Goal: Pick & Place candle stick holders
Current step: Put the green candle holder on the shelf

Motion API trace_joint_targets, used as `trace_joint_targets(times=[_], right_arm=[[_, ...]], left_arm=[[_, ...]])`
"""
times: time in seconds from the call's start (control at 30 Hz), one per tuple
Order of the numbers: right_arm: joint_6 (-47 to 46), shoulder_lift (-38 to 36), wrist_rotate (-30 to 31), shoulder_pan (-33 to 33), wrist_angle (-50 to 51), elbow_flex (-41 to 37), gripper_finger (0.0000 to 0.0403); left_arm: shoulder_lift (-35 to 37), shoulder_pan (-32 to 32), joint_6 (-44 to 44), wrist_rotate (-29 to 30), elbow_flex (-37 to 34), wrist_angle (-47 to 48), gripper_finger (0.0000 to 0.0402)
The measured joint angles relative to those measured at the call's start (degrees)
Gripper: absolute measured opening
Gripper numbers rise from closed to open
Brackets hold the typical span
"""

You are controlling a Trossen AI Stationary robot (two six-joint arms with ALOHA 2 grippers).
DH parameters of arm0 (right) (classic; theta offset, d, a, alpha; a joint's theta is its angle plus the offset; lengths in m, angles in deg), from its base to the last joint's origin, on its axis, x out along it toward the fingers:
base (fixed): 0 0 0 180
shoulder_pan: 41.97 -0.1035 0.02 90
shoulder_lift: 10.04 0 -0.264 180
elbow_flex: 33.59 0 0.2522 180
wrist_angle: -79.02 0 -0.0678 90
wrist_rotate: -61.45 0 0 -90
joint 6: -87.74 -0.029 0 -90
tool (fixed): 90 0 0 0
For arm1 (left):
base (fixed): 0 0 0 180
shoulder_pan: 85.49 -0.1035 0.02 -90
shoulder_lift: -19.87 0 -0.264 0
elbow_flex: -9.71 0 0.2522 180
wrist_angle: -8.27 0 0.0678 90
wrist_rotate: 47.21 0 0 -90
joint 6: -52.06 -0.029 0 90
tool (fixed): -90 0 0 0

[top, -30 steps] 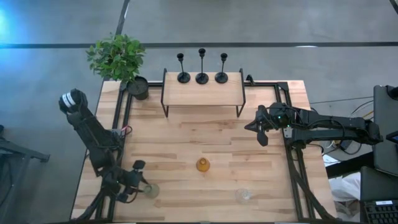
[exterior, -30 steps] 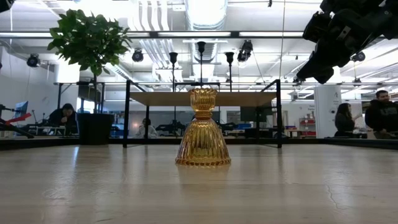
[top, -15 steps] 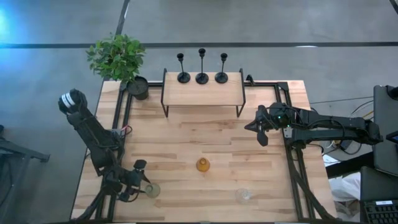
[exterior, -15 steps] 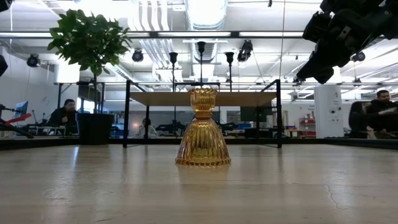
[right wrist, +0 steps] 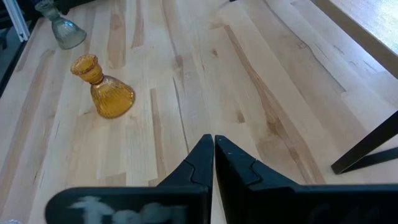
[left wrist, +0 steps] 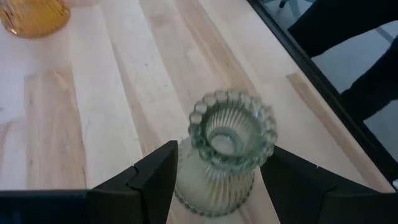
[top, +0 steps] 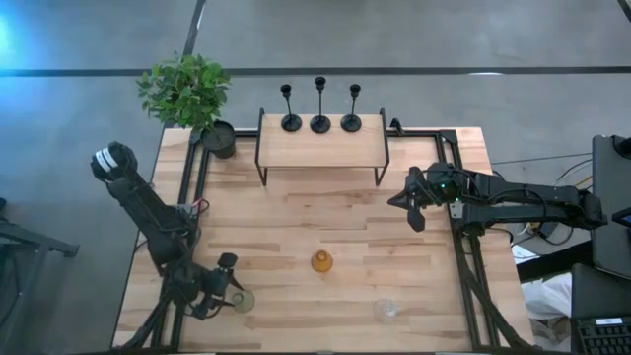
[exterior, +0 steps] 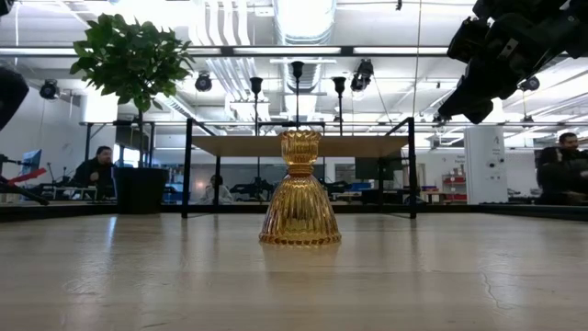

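Three thin black metal candlesticks stand in a row along the far edge of a small wooden shelf at the table's far edge. Near the front left corner, the left gripper straddles a ribbed greenish glass vase, fingers spread beside it. The right gripper, pressed together and empty, hovers by the right edge.

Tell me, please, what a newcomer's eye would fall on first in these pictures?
Probably the amber glass vase, standing alone mid-table and filling the low view. Next, the three black candle stick holders lined up along the far edge of the raised shelf, beside the leafy plant at the far left corner. Near the front left corner, the left pincer straddles a greenish glass vase, its fingers open on either side.
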Motion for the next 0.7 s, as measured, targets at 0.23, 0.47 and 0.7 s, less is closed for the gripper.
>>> trace_joint_targets(times=[0.23,0.47,0.7], right_arm=[[0.0,0.0,-0.01,0.0,-0.02,0.0,0.0013],[0.0,0.0,0.0,-0.01,-0.01,0.02,0.0013],[0.0,0.01,-0.02,0.01,-0.02,0.0,0.0013]], left_arm=[[0.0,-1.48,-2.04,-1.21,-2.61,-7.09,0.0227],[-0.23,-3.23,-5.91,-3.89,-3.19,-10.72,0.0227],[-5.61,-4.07,-7.39,-4.11,-3.24,-12.92,0.0227]])
